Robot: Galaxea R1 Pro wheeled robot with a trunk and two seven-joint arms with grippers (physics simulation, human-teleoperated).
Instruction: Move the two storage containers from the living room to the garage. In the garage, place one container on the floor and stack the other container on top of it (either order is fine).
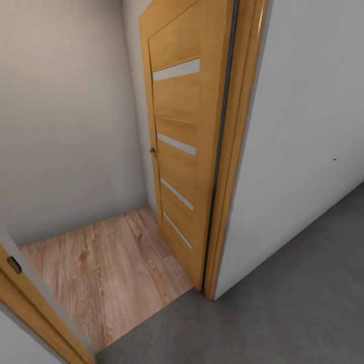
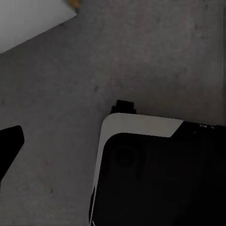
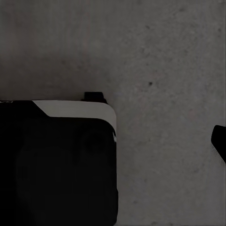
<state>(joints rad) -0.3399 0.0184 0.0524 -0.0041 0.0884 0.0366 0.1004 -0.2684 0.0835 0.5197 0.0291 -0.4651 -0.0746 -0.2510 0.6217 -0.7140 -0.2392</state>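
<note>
Doorway — wooden door (image 1: 177,151) open | concrete floor (image 1: 283,303) meets plank floor (image 1: 101,273) | hands — state unclear

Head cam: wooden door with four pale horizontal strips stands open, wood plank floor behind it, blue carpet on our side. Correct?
Almost. The head view shows dark grey concrete floor on the near side, not blue carpet. The rest holds: the wooden door with four pale horizontal strips stands open, with wood plank floor beyond it.
</note>
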